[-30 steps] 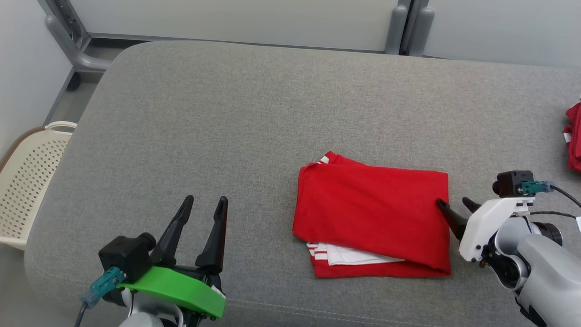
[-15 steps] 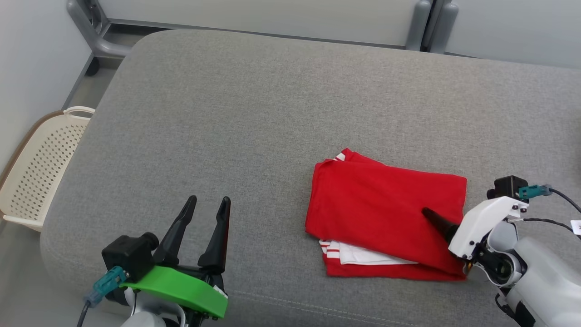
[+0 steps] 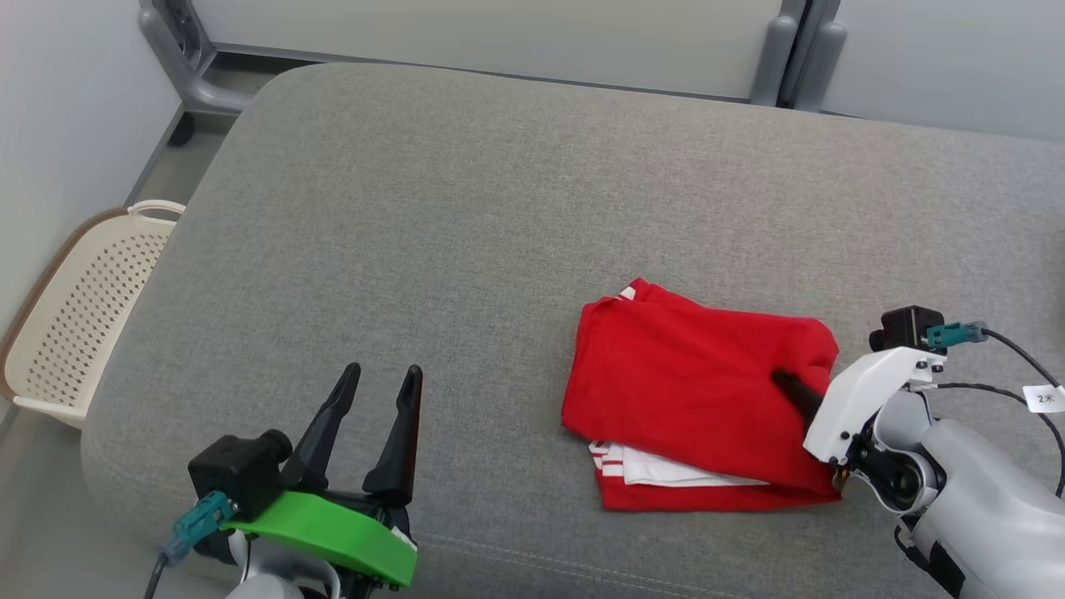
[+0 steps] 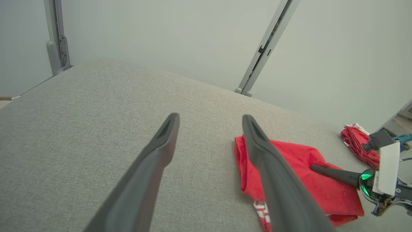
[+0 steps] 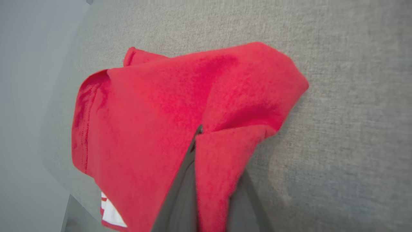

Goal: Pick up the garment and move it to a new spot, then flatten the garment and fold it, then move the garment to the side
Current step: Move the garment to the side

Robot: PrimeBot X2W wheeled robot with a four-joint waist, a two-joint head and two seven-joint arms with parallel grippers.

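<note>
Red garment (image 3: 699, 399) lies folded on the grey cushion (image 3: 466, 208), right of centre and near the front seam. A white striped layer pokes out under its near-left edge; the rest of that layer is covered by the red fabric.

Right gripper (image 3: 782, 381) is at the garment's right side, jaws closed on a pinch of the cloth. In the head view one dark finger (image 3: 796, 391) lies on top of the fabric, and the other is hidden under it. The right wrist view is soft and blurry. There a fold of red sits between the two fingers, and the tip of the finger on that view's right is covered by cloth. The garment's far-right corner is bunched and lifted off the cushion next to the grip. The rest looks flat, though I cannot tell how many layers are caught.

Left gripper (image 3: 383, 368) hangs over bare cushion at the front left, well apart from the garment. Its jaws are fully open and hold nothing. Its green mount is just above the bottom edge.

Cream perforated basket (image 3: 75, 308) is on the floor left of the cushion, partly cropped by the frame. In the left wrist view a second red cloth (image 4: 352, 141) lies far off on the cushion, partly hidden behind the right arm's camera block. White tag (image 3: 1044, 398) is on the right arm's cable, print unreadable.
</note>
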